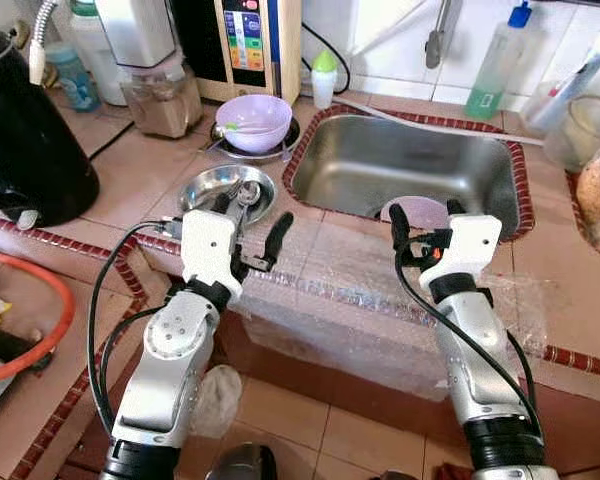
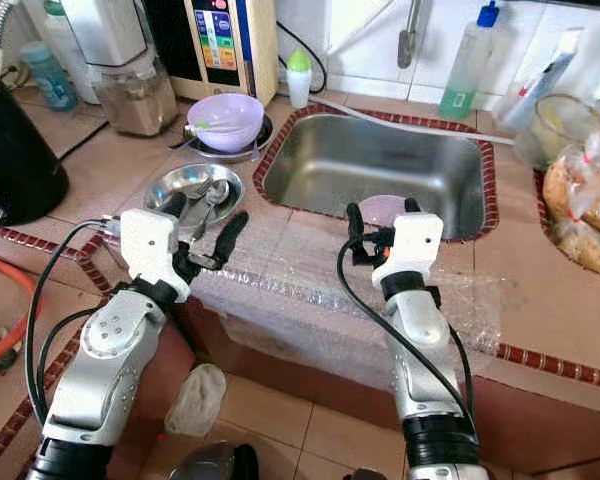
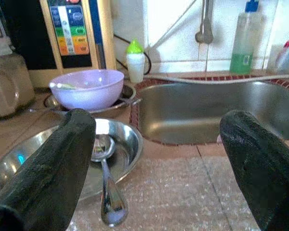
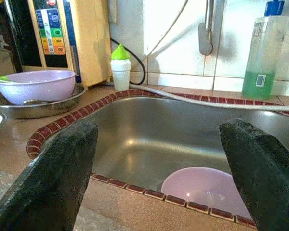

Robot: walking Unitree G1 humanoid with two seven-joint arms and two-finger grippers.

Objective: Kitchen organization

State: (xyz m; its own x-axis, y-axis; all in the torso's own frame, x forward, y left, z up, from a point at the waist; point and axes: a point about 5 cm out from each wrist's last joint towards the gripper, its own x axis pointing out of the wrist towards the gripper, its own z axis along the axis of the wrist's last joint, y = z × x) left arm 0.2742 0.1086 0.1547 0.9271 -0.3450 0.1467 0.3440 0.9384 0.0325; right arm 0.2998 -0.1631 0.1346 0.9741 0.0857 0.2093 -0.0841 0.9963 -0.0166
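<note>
Two claws up over the front edge of the tiled table (image 1: 130, 170), a terracotta surface trimmed with small dark-red mosaic tiles. The left claw (image 1: 250, 225) is spread wide, its long black fingers matte and rough-grained, holding nothing. Just beyond its tips sits a shallow round steel dish (image 1: 208, 188), shiny and dented-looking, with one steel spoon (image 3: 107, 192) lying in it, bowl end inward, handle sticking out over the rim toward the claw.

Further ahead of that claw: a smooth lilac plastic bowl (image 1: 253, 121) nested in a second steel dish (image 1: 280, 150), something pale green resting on the bowl's rim. So that's two steel dishes, counted.

The right claw (image 1: 425, 222) is also spread wide and empty, poised at the near rim of the rectangular stainless sink (image 1: 400, 165). Right below and ahead of its tips, inside the basin against the near wall, lies a second lilac bowl (image 4: 204, 189), round and glossy. Two lilac bowls, then: one in the sink, one on the table.

Behind the sink, by the white tiled wall, a small white bottle with a green cap (image 1: 324, 78) and a tall clear bottle of green liquid with a blue top (image 1: 498, 65). A steel tap (image 4: 205, 29) hangs over the basin. Off beyond the left claw, a blender jar (image 1: 160, 95) and a black kettle (image 1: 25, 130).
</note>
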